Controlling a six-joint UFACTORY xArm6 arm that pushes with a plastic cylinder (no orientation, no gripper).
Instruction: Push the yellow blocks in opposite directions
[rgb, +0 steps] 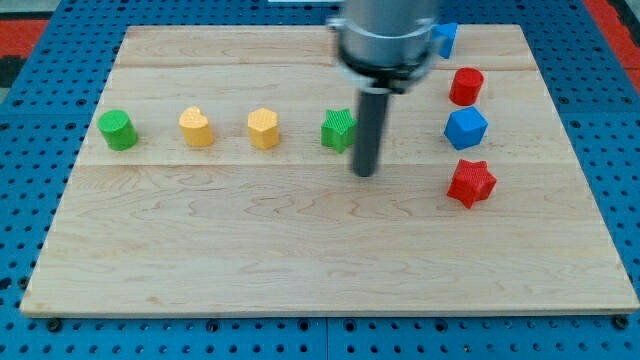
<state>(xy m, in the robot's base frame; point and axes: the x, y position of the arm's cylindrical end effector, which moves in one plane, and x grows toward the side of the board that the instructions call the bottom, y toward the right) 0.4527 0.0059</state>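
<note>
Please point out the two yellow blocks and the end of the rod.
yellow heart-shaped block (197, 128), camera view, on its top face.
yellow hexagonal block (264, 128), camera view, on its top face.
my tip (366, 172), camera view, at the rod's lower end.

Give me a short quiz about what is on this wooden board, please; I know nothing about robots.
1. True or false: the dark rod's tip touches a yellow block.
2. How many red plastic blocks are there? A) one B) two C) three
3. Fill in: the tip stands just to the view's right of the ______ block.

Key
1. False: the yellow heart-shaped block and the yellow hexagonal block both lie away to the view's left.
2. B: the red cylinder and the red star-shaped block.
3. The green star-shaped block.
</note>
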